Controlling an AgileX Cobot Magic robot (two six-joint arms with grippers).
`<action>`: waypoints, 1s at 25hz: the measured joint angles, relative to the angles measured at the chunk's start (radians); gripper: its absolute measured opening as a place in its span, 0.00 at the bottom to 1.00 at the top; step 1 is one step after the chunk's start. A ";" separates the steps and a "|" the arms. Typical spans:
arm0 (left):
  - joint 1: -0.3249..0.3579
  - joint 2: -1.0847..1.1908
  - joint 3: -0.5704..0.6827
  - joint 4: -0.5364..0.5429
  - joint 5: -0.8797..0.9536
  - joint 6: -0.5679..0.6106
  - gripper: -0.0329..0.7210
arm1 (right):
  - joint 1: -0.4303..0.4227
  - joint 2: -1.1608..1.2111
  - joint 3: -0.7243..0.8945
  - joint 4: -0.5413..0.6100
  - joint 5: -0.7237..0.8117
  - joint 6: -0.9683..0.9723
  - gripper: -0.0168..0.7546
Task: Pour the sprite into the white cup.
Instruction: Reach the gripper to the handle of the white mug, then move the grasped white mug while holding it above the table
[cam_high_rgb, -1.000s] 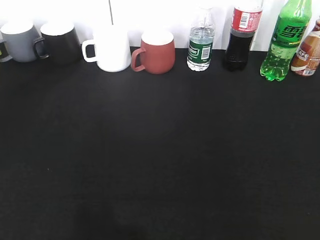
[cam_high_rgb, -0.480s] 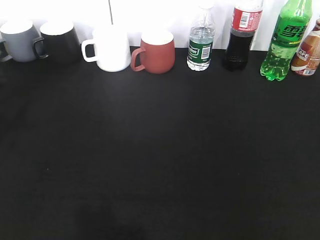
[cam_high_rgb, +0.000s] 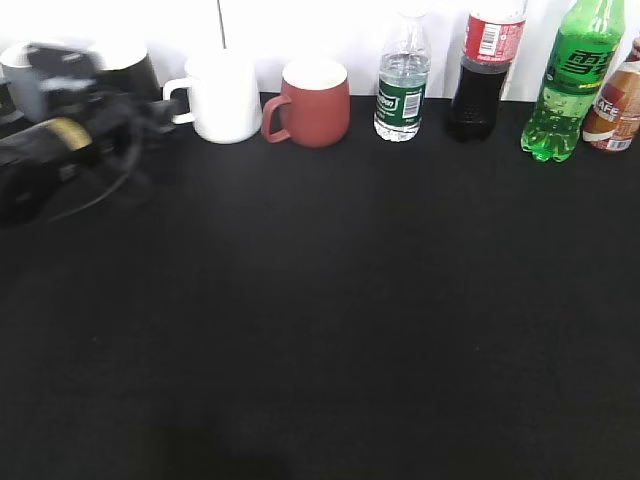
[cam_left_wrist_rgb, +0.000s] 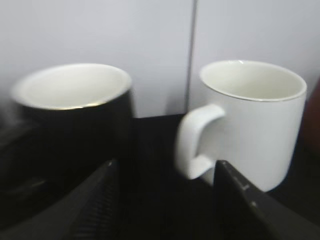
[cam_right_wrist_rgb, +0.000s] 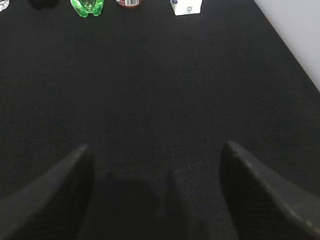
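A: Starting nearest — what lies in front?

B: A black cloth-covered tabletop, bare across its front. The right tool hangs low over it in the right wrist view, its two dark fingers spread wide with nothing between them; it does not show in the exterior view.

A: And the left tool?

B: The left tool is at the far left, blurred in the exterior view. Its wrist view shows the fingers parted, holding nothing, with the loop handle of the plain glossy white ceramic mug just beyond the gap between them. A glossy black mug with a white inside stands just left of that mug.

A: So where is the white mug in the row?

B: Upright at the back edge against the white wall, handle to the left, just beside a brick-red mug. A grey mug is partly hidden behind the left arm.

A: The bottles?

B: Further right along the same back edge — a small clear water bottle with a green label, a dark cola bottle with a red label, then the tall translucent green plastic bottle, upright, well apart from the white mug. A brown-labelled bottle leans in at the frame edge beside it.
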 joint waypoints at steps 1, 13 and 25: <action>-0.006 0.026 -0.046 -0.020 0.020 0.000 0.60 | 0.000 0.000 0.000 0.000 0.000 0.000 0.78; -0.010 0.210 -0.280 -0.101 0.044 0.000 0.48 | 0.000 0.000 0.000 0.004 -0.001 0.000 0.78; -0.013 0.260 -0.351 -0.085 0.014 0.007 0.12 | 0.000 0.000 0.000 0.006 -0.001 0.000 0.78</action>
